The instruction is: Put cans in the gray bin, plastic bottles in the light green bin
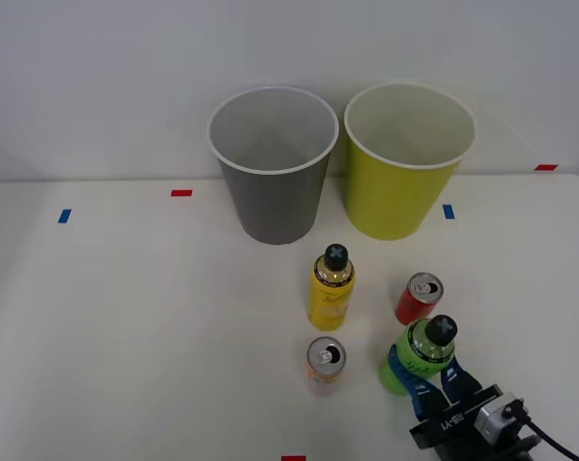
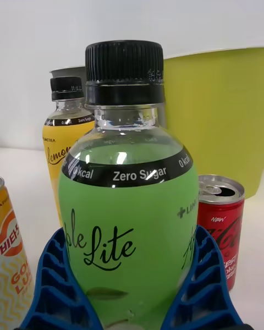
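Nearest the wrist camera, the green bottle (image 2: 129, 209) is standing upright between the right gripper's (image 2: 132, 291) two blue ribbed fingers (image 2: 55, 286), which are pressing against its lower body on both sides, so the pincer is closed around the bottle at about the bottle's own width. In the front view the right gripper (image 1: 422, 379) is reaching in from the lower right of the white table (image 1: 126, 327), and the green bottle (image 1: 416, 357) is sitting at the table's near right with its dark cap on; whether its base is resting on the surface or just clear of it is not something I can tell. The red can (image 1: 419, 298) is standing just beyond the bottle, slightly to the right and close to it, silver top up. The yellow bottle (image 1: 332, 286) is standing upright toward the middle, and the orange-yellow can (image 1: 325, 363) is sitting just in front of it, nearer the robot. At the far side of the table the gray bin (image 1: 273, 168) and the light green bin (image 1: 404, 163) are standing side by side, nearly touching, gray on the left, both upright with white rims and pale insides. Small blue and red tape marks (image 1: 180, 193) are lying on the table.
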`<move>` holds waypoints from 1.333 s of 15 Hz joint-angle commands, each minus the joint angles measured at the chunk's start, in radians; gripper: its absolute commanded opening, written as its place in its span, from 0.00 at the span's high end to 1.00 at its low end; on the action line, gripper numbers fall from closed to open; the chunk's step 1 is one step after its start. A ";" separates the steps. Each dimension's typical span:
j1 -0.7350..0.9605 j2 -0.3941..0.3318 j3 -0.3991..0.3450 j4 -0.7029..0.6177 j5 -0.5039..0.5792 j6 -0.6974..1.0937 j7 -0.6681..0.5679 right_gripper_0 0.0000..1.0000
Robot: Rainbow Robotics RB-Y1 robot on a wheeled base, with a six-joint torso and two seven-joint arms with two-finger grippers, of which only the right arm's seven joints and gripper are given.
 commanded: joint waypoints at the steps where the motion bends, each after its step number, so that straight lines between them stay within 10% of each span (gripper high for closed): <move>1: 0.013 -0.001 0.000 -0.001 -0.011 -0.015 -0.006 1.00; 12: 0.232 -0.162 -0.024 -0.154 -0.121 -0.170 -0.053 1.00; 20: 0.321 -0.222 -0.169 -0.659 -0.382 0.093 -0.107 1.00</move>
